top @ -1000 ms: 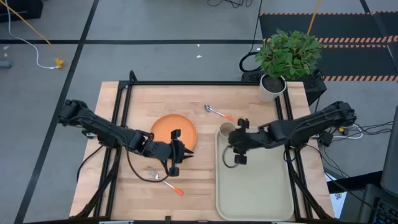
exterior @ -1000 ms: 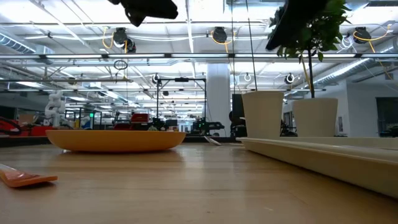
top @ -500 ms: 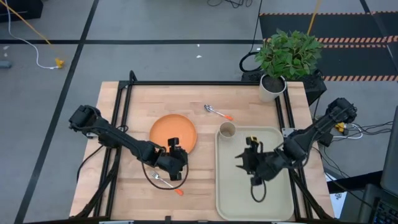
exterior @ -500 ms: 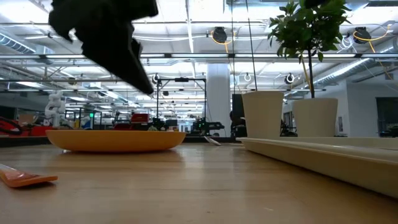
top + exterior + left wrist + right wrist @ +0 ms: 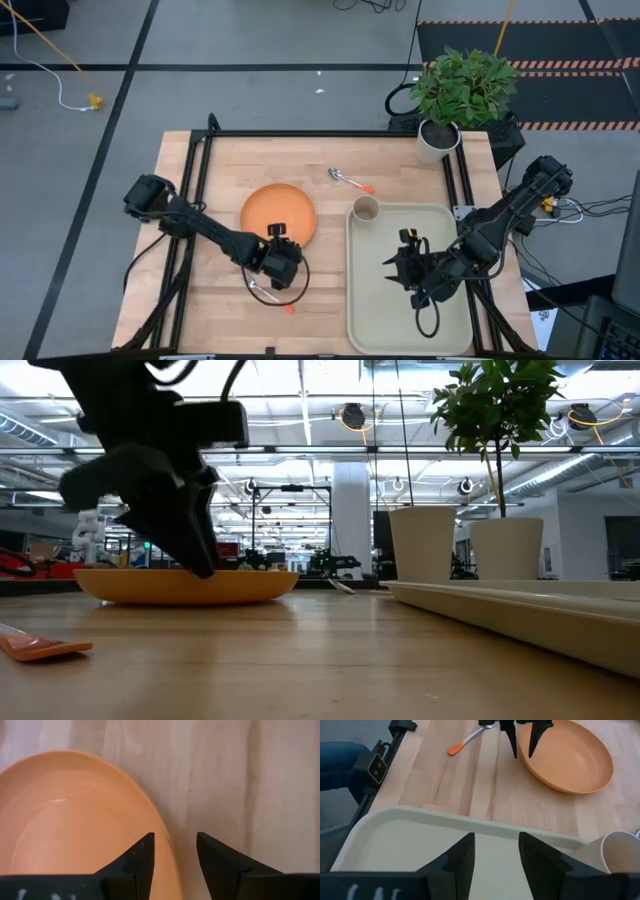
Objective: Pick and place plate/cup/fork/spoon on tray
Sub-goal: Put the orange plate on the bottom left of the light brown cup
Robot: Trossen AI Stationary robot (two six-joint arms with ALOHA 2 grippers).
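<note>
The orange plate (image 5: 278, 213) lies on the wooden table, left of the tray (image 5: 410, 300). My left gripper (image 5: 284, 244) is open and points down at the plate's near right rim (image 5: 167, 851), one finger inside the rim and one outside. The tan cup (image 5: 366, 209) stands upright in the tray's far left corner. My right gripper (image 5: 392, 272) is open and empty over the middle of the tray. The fork (image 5: 270, 295) lies near the table's front, on the near side of my left gripper. The spoon (image 5: 350, 181) lies at the far side of the table. My left gripper's open fingers (image 5: 142, 852) stand on either side of the plate's near right rim, coming from above. I cannot tell whether they touch it. The plate lies flat on the table.
A white pot with a green plant (image 5: 440, 135) stands at the table's far right corner. A black frame rail (image 5: 200, 170) runs along the table's left and far sides. Bare tray floor (image 5: 420, 850) lies under my right gripper.
My left gripper has come down to the plate's near right rim. My right gripper has drawn back from the cup toward the table's near edge, over the tray. The cup has stayed standing on the tray.
</note>
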